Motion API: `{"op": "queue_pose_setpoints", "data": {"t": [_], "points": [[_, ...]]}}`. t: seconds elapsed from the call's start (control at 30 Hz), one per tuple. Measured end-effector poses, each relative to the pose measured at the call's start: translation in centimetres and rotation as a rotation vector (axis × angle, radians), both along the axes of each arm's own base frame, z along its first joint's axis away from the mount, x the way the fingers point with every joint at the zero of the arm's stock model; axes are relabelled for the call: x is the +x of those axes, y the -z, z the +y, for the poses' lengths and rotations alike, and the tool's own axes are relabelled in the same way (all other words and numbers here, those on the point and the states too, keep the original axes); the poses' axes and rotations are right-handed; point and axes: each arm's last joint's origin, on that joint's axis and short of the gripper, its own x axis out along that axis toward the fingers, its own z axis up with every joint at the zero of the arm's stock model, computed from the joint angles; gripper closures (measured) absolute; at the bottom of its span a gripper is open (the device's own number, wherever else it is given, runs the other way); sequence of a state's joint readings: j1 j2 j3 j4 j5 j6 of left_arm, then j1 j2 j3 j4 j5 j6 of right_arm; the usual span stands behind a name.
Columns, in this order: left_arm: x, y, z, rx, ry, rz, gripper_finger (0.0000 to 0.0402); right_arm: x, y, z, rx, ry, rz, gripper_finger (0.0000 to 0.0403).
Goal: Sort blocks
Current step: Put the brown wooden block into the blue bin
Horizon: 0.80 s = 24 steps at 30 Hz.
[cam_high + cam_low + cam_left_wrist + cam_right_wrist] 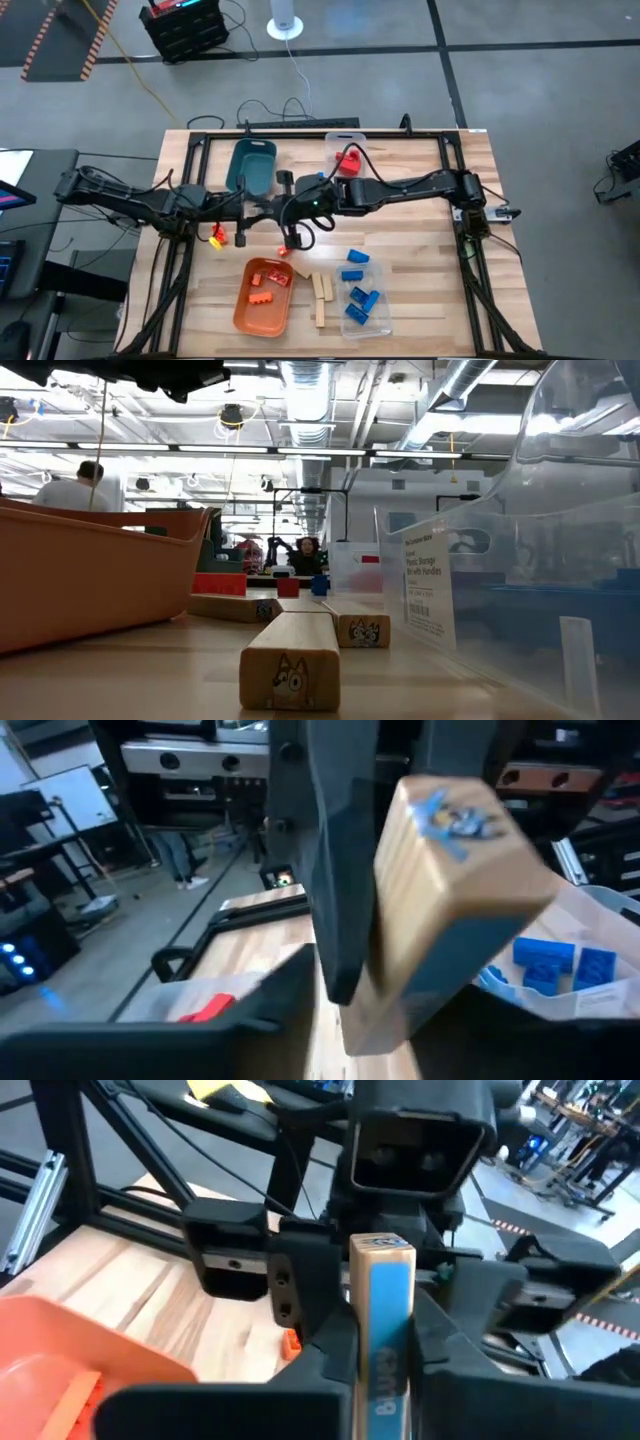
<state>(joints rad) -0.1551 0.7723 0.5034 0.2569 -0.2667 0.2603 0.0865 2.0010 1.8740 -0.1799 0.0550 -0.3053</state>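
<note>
Wooden slats of the table (420, 290) carry an orange tray (262, 312) and a clear bin (365, 318) of blue bricks at the near side. Above the middle, the left gripper (262, 206) and right gripper (283, 205) meet at one wooden block (450, 890). Both have their fingers against it. More wooden blocks (320, 290) lie between tray and bin.

A wooden tabletop (420, 290) has a black frame around it. An orange tray (243, 310) sits near the front edge. A clear bin (378, 322) stands to the right of it. A teal tray (252, 165) sits farther back. Another clear bin (341, 140) is at the back edge. A white fan base (286, 22) and a black crate (184, 28) stand on the grey floor.
</note>
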Motion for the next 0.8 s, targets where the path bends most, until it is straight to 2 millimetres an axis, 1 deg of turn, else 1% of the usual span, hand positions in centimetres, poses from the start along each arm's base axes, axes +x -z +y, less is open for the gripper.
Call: {"op": "queue_pose_setpoints", "data": {"t": [0.07, 0.1, 0.2, 0.27, 0.37, 0.43, 0.5, 0.57, 0.67, 0.8], "points": [[0.0, 0.1, 0.0, -0.004, -0.001, 0.005, 0.0332, 0.0, 0.1, -0.4, 0.013, 0.013, 0.006, 0.0340], [0.0, 0.1, 0.0, -0.006, -0.001, 0.007, 0.0350, 0.0, 0.1, -0.6, 0.014, 0.018, 0.013, 0.0327], [0.0, 0.1, 0.0, -0.014, -0.010, 0.013, 0.0351, -0.6, -0.2, -0.9, 0.014, 0.025, 0.049, 0.0290], [0.0, 0.2, 0.2, -0.028, -0.034, 0.013, 0.0351, -1.5, -1.0, -1.0, 0.017, 0.035, 0.073, 0.0267], [0.0, 0.3, 1.0, -0.053, -0.084, 0.064, 0.0351, -3.7, -2.3, -1.0, 0.012, 0.093, 0.157, 0.0239], [0.0, 0.2, 1.8, -0.079, -0.119, 0.137, 0.0351, -5.2, -2.5, -0.7, 0.014, 0.146, 0.262, 0.0227], [0.0, 0.2, 2.9, -0.115, -0.152, 0.223, 0.0351, -6.6, -1.9, -0.7, 0.026, 0.209, 0.394, 0.0223], [0.2, 0.4, 4.2, -0.160, -0.208, 0.310, 0.0351, -7.4, -1.0, -0.6, 0.060, 0.253, 0.508, 0.0223], [0.6, 0.5, 6.4, -0.225, -0.284, 0.388, 0.0351, -7.7, 0.8, -0.2, 0.089, 0.303, 0.637, 0.0229], [0.9, 0.9, 8.9, -0.304, -0.352, 0.502, 0.0351, -8.2, 4.3, 1.3, 0.097, 0.314, 0.734, 0.0241]]}}
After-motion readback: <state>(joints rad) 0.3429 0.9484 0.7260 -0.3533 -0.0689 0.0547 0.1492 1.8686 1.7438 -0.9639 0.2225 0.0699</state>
